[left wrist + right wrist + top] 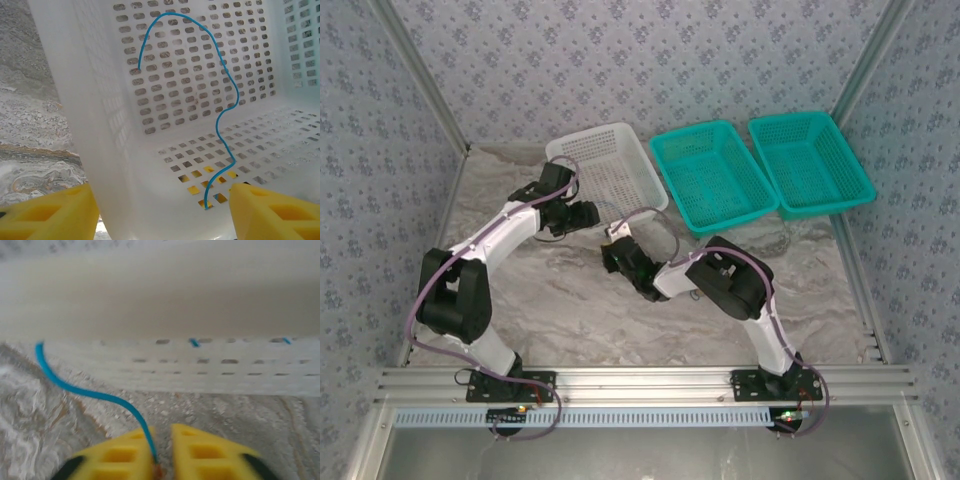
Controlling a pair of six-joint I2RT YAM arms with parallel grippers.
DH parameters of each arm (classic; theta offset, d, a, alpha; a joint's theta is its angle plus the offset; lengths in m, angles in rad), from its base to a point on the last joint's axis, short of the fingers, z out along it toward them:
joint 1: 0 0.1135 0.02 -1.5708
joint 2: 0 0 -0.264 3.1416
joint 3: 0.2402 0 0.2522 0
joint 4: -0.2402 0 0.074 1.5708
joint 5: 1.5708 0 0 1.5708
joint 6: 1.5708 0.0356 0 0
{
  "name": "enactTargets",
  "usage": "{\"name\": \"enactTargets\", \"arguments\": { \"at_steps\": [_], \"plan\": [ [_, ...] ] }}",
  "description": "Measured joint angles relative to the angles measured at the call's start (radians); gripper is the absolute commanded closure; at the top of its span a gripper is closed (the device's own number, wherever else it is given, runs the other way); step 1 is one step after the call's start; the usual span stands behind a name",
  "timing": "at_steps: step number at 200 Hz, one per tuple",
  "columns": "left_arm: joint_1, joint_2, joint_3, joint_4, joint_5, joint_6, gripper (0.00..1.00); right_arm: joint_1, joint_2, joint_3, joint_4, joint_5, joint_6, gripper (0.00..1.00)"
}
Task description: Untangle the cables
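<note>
"Two blue cables?"
"No. One cable [225,75] curls inside the white basket [100,125]. The left gripper [164,189] is spread at the basket's 6 o'clock wall."
"The other end?"
"Same cable [90,392], threaded through the basket's wall, is pinched by the right gripper [161,432] and trails toward 10 o'clock over the table [225,420]."

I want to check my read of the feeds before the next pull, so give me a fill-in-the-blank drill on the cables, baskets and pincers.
1. The held cable in the shut right pincer is coloured ___.
2. The left pincer has its jaws ___.
3. The curled cable lies inside a basket coloured ___.
4. The teal baskets number ___.

Missing words: blue; open; white; two.
</note>
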Motion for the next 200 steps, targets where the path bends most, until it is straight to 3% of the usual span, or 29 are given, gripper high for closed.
{"name": "enactTargets", "arguments": {
  "at_steps": [34,119,158,200],
  "plan": [
    [0.000,0.007,0.000,0.010,-0.002,-0.005,0.43,0.002,-0.066,-0.067,-0.016,0.001,-0.019,1.00],
    [0.000,0.027,-0.004,0.021,-0.047,-0.006,0.49,0.015,-0.550,-0.348,-0.242,-0.035,-0.045,1.00],
    [0.000,0.046,-0.006,0.021,-0.064,-0.006,0.49,-0.008,-0.825,-0.334,-0.391,-0.052,-0.089,1.00],
    [0.000,0.050,-0.009,0.021,-0.074,-0.006,0.49,-0.139,-0.980,-0.214,-0.436,-0.161,-0.132,1.00]
  ]
}}
